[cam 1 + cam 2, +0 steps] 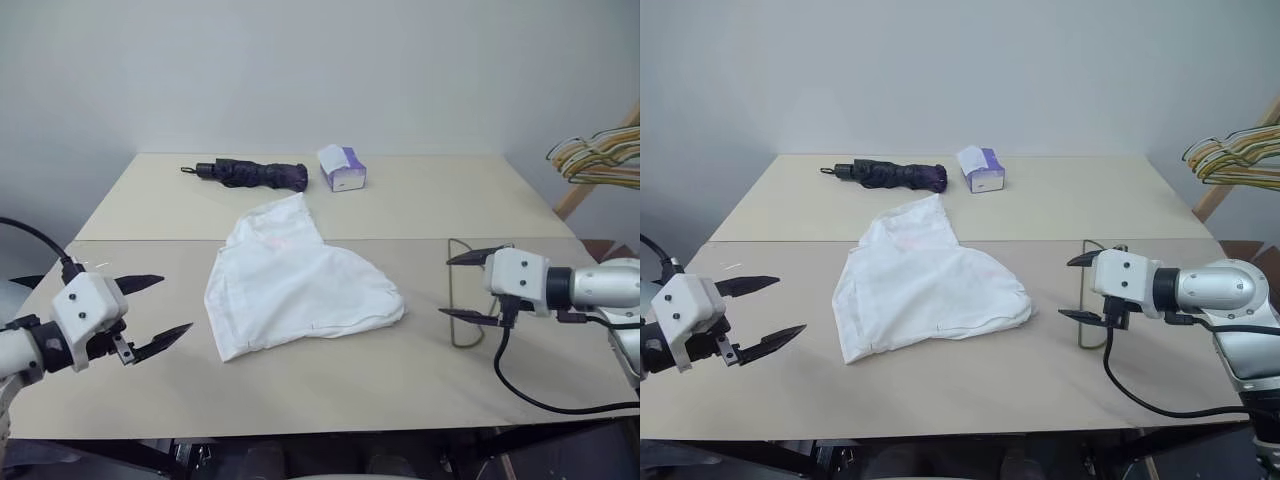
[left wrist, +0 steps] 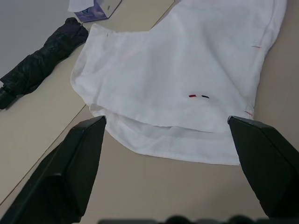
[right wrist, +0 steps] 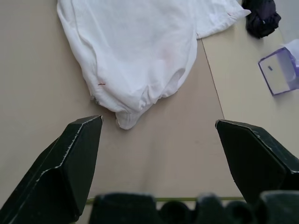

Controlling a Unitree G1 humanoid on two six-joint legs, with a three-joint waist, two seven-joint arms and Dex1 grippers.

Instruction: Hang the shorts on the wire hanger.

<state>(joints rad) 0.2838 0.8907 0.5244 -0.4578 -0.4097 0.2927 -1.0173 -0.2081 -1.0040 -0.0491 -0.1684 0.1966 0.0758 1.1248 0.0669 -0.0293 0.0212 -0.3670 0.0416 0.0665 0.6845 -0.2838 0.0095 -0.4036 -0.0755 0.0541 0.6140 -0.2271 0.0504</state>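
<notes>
The white shorts (image 1: 295, 280) lie crumpled and flat in the middle of the beige table (image 1: 400, 380), with small red and black marks near one hem (image 2: 198, 96). The wire hanger (image 1: 452, 330) lies flat on the table to the right of the shorts, a thin olive wire partly hidden under my right gripper (image 1: 445, 287). That gripper hovers open just above the hanger, pointing towards the shorts. My left gripper (image 1: 172, 305) is open too, low over the table left of the shorts and aimed at the hem. Neither gripper touches anything.
A folded dark umbrella (image 1: 255, 175) and a white-and-purple tissue box (image 1: 342, 168) lie at the back of the table. A bunch of yellow, green and tan hangers (image 1: 600, 155) hangs off the table's right. A seam (image 1: 150, 240) crosses the tabletop.
</notes>
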